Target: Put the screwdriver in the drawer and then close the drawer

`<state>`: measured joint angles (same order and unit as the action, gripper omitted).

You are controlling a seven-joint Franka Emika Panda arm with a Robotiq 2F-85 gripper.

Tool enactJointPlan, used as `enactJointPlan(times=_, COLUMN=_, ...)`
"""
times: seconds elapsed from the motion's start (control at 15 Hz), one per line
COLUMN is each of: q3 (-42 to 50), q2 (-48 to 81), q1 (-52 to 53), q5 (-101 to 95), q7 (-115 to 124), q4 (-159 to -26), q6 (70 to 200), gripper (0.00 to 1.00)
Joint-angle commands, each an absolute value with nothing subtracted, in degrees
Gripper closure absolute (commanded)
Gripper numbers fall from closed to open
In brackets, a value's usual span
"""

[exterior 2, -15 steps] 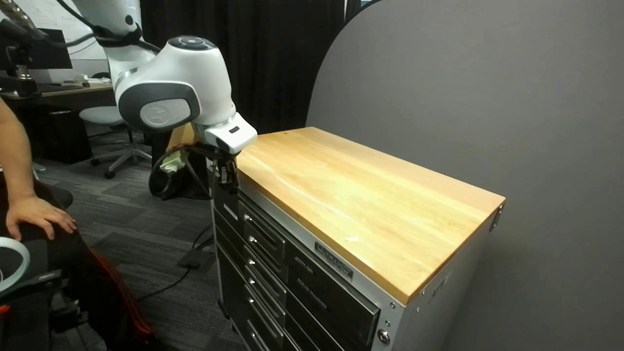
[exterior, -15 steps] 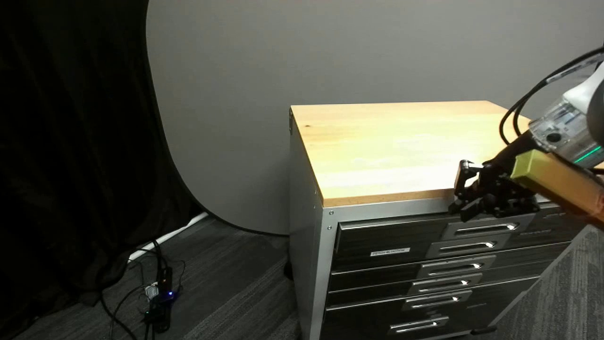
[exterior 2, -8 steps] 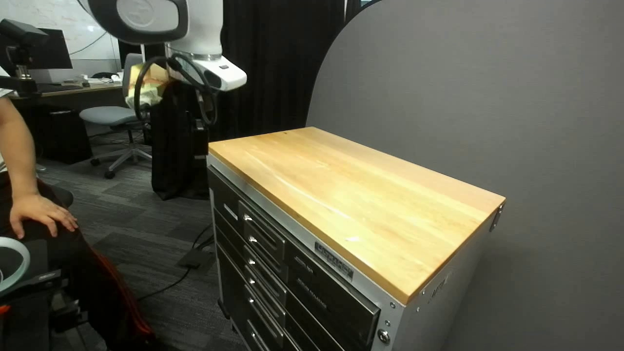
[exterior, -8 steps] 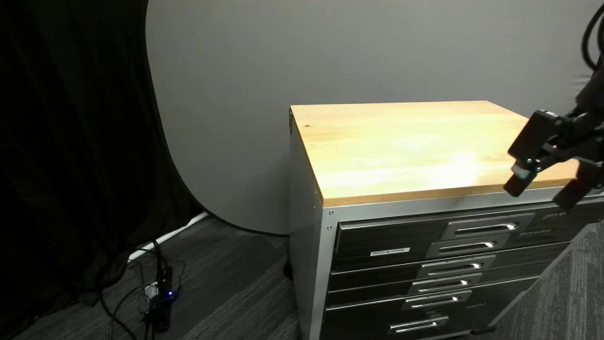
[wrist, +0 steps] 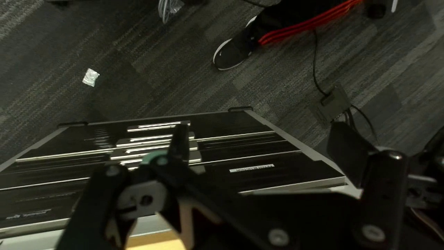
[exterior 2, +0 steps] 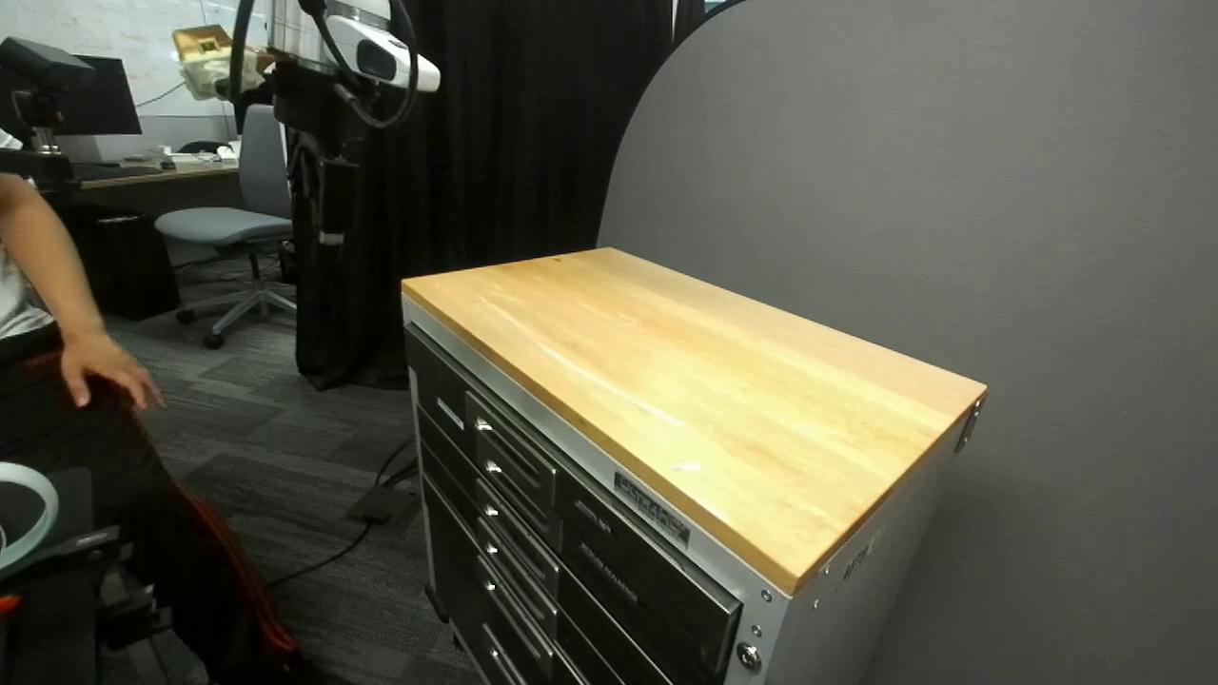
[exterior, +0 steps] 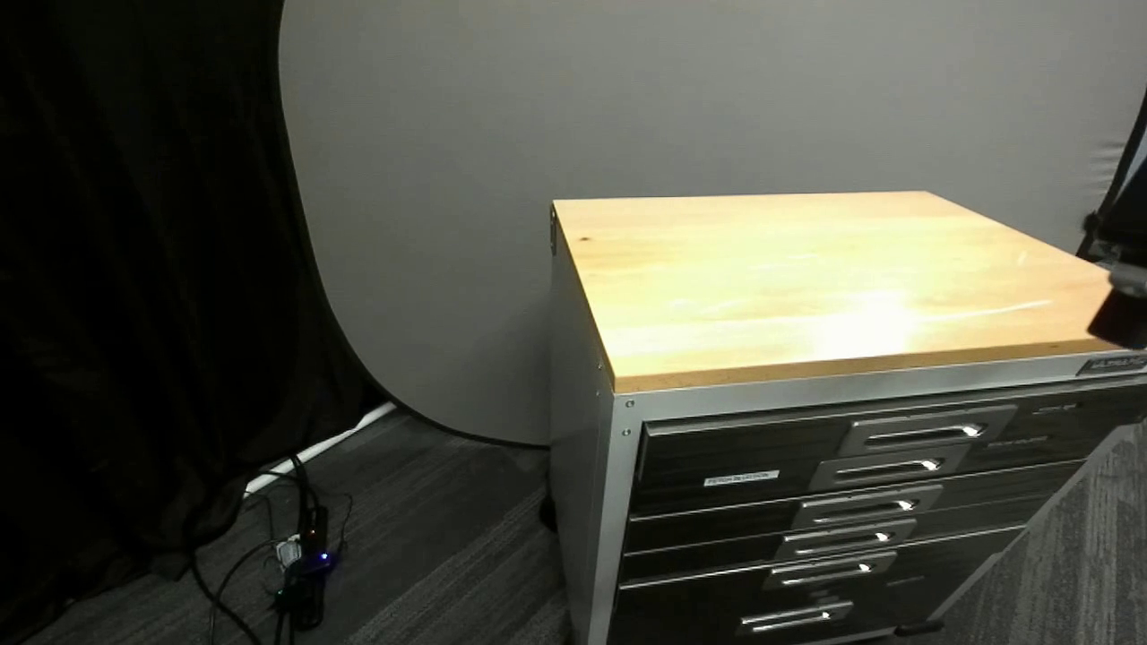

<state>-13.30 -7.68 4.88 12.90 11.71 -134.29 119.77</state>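
- The drawer (exterior: 923,422) sat pushed in, or nearly so, just under the front edge of the counter (exterior 2: 704,381); I could not tell where the screwdriver was.
- Lower drawers (exterior: 824,569) were stacked beneath it, also under the counter.
- The claw (wrist: 261,140) was spread wide and hung in front of the counter, apart from it.
- A person (exterior 2: 57,262) was farther out in front of the counter, with one shoe (wrist: 230,53) on the carpet (wrist: 173,69).
- A grey screen (exterior 2: 913,190) stood behind the counter, and a chair (exterior 2: 224,226) well apart from it.
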Motion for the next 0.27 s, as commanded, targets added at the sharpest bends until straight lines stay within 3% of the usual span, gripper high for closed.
enactJointPlan(times=0.0, q3=-11.75, q2=-7.21, q1=6.33, q5=12.68, q7=11.87, q4=-134.25, q6=119.77, gripper=0.0)
enactJointPlan(times=0.2, q3=-11.68, q2=-6.75, q1=6.33, q5=12.69, q7=11.86, q4=-134.23, q6=119.96, gripper=0.0)
